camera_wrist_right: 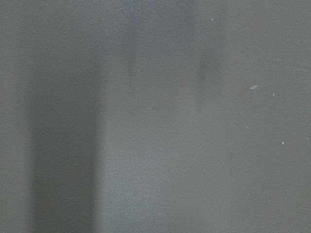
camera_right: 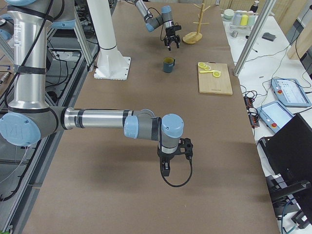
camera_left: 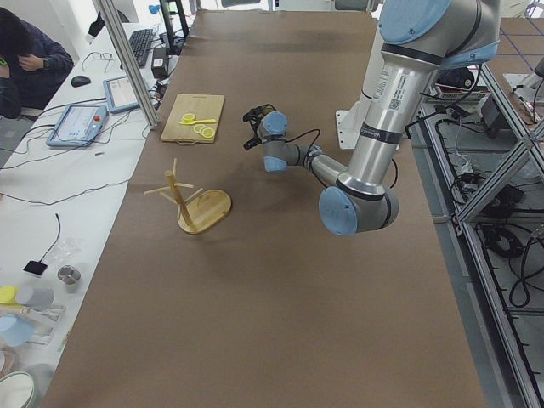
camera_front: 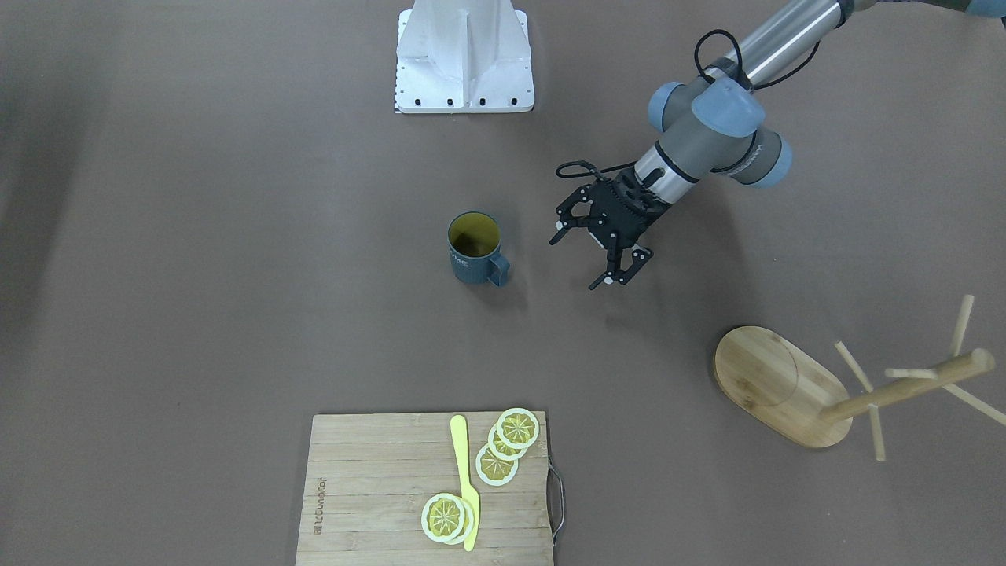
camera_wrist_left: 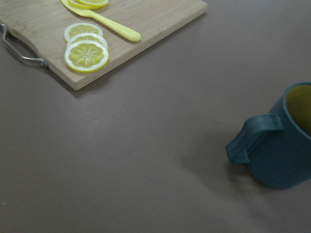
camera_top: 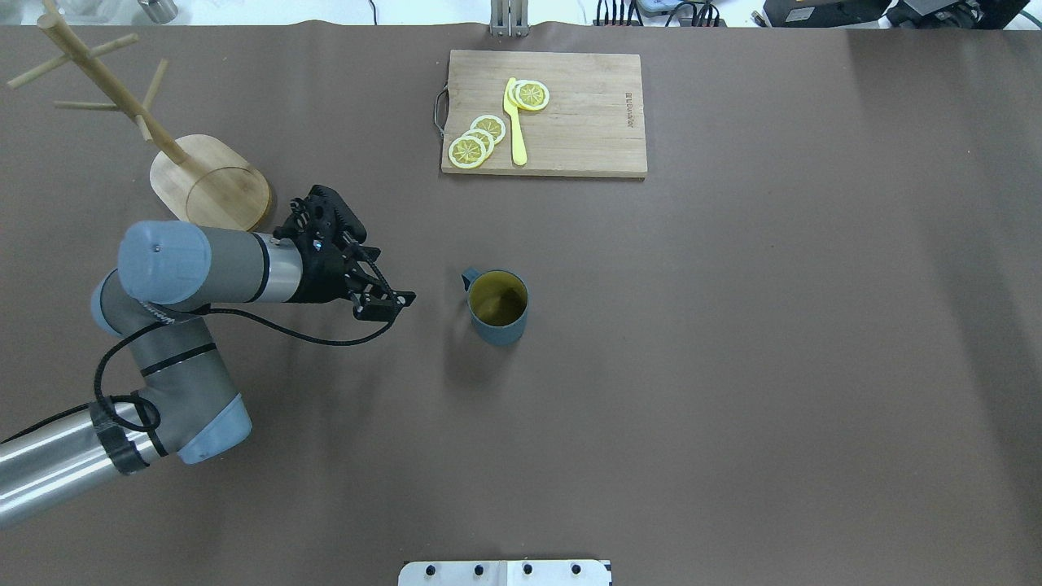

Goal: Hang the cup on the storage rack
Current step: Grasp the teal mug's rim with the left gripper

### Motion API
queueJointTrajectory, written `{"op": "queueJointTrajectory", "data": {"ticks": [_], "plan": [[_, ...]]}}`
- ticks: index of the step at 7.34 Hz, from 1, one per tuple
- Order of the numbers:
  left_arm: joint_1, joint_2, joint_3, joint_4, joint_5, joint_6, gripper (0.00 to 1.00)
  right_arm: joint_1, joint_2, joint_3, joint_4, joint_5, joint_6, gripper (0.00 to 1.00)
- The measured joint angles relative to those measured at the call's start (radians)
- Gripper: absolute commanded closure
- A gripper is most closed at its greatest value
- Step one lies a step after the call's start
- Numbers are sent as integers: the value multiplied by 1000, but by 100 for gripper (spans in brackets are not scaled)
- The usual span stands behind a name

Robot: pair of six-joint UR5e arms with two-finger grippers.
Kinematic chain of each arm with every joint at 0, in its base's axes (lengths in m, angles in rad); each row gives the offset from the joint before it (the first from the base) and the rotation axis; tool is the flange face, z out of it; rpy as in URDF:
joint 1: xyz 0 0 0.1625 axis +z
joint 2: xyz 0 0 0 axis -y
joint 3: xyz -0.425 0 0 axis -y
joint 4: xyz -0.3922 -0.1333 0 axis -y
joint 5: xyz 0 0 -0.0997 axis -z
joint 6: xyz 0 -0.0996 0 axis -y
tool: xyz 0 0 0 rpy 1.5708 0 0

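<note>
- The table is covered edge to edge with a matte brown sheet.
- A white mounting plate is fixed at the robot's side of the table.
- A bench runs along the far side of the table and carries tablets, cables and keyboards. An operator sits at the bench.
- A rectangular wooden cutting board with a metal side handle lies at the far edge. On it are lemon slices and a yellow knife that lies between the slices.
- The cup stands upright near the middle of the table, mouth up, with its yellow inside exposed. Its handle points to the robot's left and slightly away from the robot.
- The storage rack stands on its oval base at the far left of the table, well apart from the cup. Its post is upright and thin pegs angle off it.
- The left gripper hangs above the table between the rack and the cup, on the cup's handle side and clear of it. Its fingers are spread and grasp nothing.
- The left wrist view shows the cup handle at the right and the board's corner at the top.
- The right gripper points down over bare table at the robot's right end, far from the cup. Only the side view shows it, and its fingers are open.
- Small coloured containers stand on the far bench. Their contents cannot be made out.
</note>
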Motion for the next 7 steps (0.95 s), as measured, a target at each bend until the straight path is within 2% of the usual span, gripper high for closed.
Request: {"op": "queueJointTrajectory", "data": {"ticks": [4,7], "plan": [[30,-134,133,-14,19,4,19,0,2,0,0,1,3,0],[53,-158,163,-15,63,5,25,0,1,0,0,-1,3,0]]}}
